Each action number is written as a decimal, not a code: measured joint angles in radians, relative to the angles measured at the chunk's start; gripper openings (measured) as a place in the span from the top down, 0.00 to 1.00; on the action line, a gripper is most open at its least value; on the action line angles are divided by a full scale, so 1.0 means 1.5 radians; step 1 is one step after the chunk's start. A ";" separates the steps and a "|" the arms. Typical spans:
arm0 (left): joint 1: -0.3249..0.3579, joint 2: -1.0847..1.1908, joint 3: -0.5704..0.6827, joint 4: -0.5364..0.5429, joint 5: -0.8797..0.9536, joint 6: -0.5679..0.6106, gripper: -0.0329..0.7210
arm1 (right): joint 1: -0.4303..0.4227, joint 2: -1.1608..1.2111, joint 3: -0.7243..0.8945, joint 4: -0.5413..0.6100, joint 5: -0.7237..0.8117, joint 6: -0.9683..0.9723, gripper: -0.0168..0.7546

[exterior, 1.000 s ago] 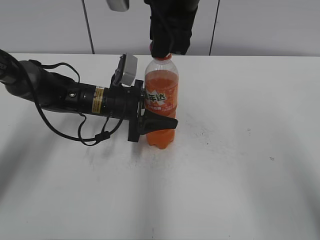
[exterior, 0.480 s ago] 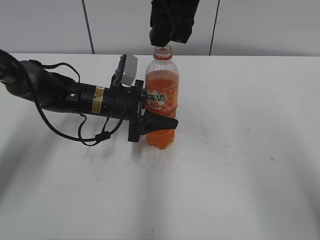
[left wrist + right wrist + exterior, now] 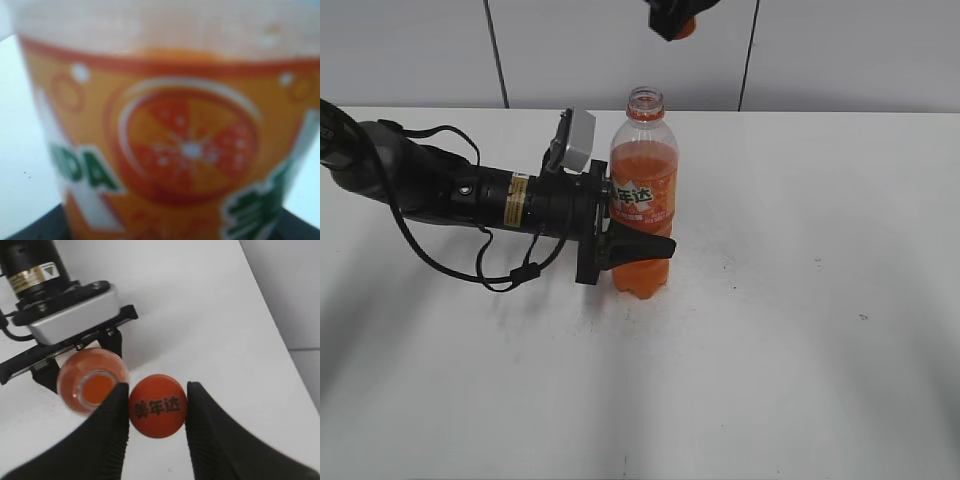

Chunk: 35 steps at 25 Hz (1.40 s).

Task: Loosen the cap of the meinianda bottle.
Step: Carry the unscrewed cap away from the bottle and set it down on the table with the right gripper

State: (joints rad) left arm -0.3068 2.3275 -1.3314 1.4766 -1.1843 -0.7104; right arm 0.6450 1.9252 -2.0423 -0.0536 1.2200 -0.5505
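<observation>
— Jaws first: what are the right arm's doing?

— Both black ribbed fingers (image 3: 107, 440) of the right gripper (image 3: 157, 407) are pressed against the sides of the cap (image 3: 158, 406), which sits clamped between them. The cap is a round orange disc, its flat top printed with dark Chinese characters. From the exterior camera the right gripper (image 3: 677, 17) appears at the very top edge, a sliver of orange cap (image 3: 686, 27) showing beneath it, high above the table.

— And the bottle itself?

— The meinianda bottle (image 3: 642, 200) stands upright on the white table (image 3: 800, 330), its mouth open and bare, with a clear threaded neck over an orange ring. The right wrist camera looks straight down into that open mouth (image 3: 98, 385), orange drink visible inside. The cap hangs well apart from the neck, above and to the right of it in the exterior view.

— The other arm?

— The left gripper (image 3: 630, 248) lies level across the table and is clenched around the bottle's lower body, one black finger (image 3: 645, 246) crossing in front below the label. Its wrist camera is filled by the blurred orange label (image 3: 170, 150), showing an orange-slice graphic and green letters edged in white.

— Anything else on the table?

— Black cable (image 3: 495, 270) loops beside the left arm.
</observation>
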 joint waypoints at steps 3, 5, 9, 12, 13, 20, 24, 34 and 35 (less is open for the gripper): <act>0.000 0.000 0.000 0.001 0.000 0.000 0.41 | -0.062 -0.001 0.002 0.020 0.000 0.084 0.64; 0.000 0.000 0.000 0.001 0.000 0.000 0.41 | -0.121 -0.004 0.016 0.047 -0.001 0.121 0.64; 0.000 0.000 0.000 0.001 0.000 0.000 0.41 | -0.225 -0.009 0.081 0.111 -0.024 0.166 0.64; 0.000 0.000 0.000 0.001 0.000 0.000 0.41 | -0.276 -0.010 0.153 0.117 -0.055 0.191 0.64; 0.000 0.000 0.000 0.001 0.000 0.000 0.41 | -0.292 -0.010 0.176 0.117 -0.070 0.194 0.64; 0.000 0.000 0.000 0.001 -0.001 0.000 0.41 | -0.361 -0.010 0.410 0.144 -0.234 0.208 0.64; 0.000 0.000 0.000 0.001 -0.001 0.000 0.41 | -0.367 -0.011 0.538 0.168 -0.346 0.209 0.64; 0.000 0.000 0.000 0.001 -0.001 0.000 0.41 | -0.368 -0.011 0.655 0.158 -0.457 0.209 0.64; 0.000 0.000 0.000 0.001 -0.001 0.000 0.41 | -0.368 -0.011 0.660 0.157 -0.462 0.209 0.64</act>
State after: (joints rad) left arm -0.3068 2.3275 -1.3314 1.4774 -1.1853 -0.7104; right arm 0.0924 1.9089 -1.0519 0.1821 0.5273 -0.2367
